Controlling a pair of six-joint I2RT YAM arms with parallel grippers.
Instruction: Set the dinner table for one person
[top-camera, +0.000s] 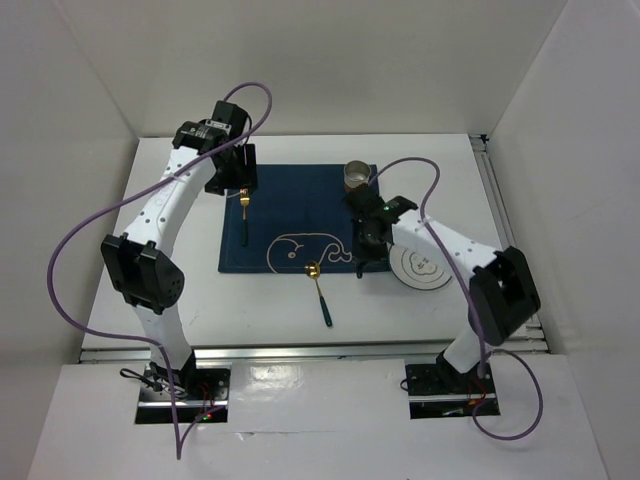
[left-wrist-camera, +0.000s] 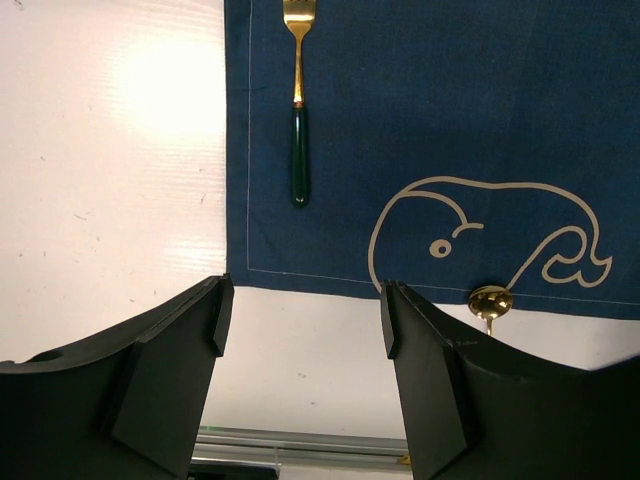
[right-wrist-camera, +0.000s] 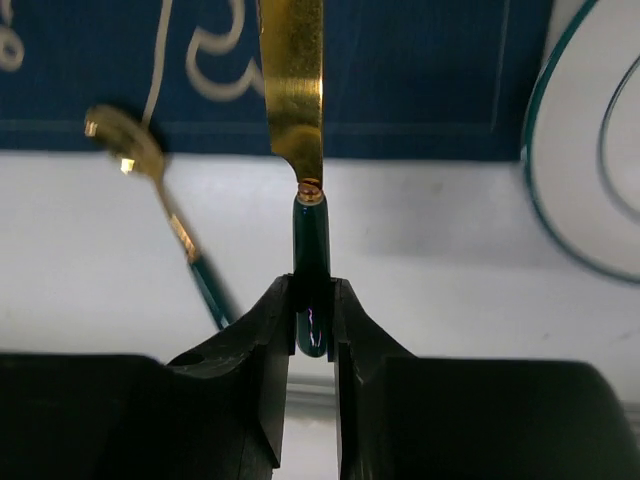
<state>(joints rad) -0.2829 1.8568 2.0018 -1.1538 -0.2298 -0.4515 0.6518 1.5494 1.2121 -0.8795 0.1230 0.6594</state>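
The dinner table (top-camera: 150, 215) is a white tabletop with a metal rail (top-camera: 300, 352) at its near edge. A dark blue whale placemat (top-camera: 300, 205) lies at its middle. My right gripper (top-camera: 362, 262) is shut on the green handle of a gold knife (right-wrist-camera: 311, 250), held at the mat's near right corner, blade over the mat (right-wrist-camera: 420, 70). My left gripper (top-camera: 232, 180) is open and empty above the mat's far left corner. A gold fork (top-camera: 244, 215) lies on the mat's left side and shows in the left wrist view (left-wrist-camera: 298, 130).
A gold spoon (top-camera: 320, 290) with a green handle lies across the mat's near edge, also in the right wrist view (right-wrist-camera: 165, 200). A metal cup (top-camera: 357, 176) stands at the mat's far right corner. A white plate (top-camera: 422, 267) sits right of the mat.
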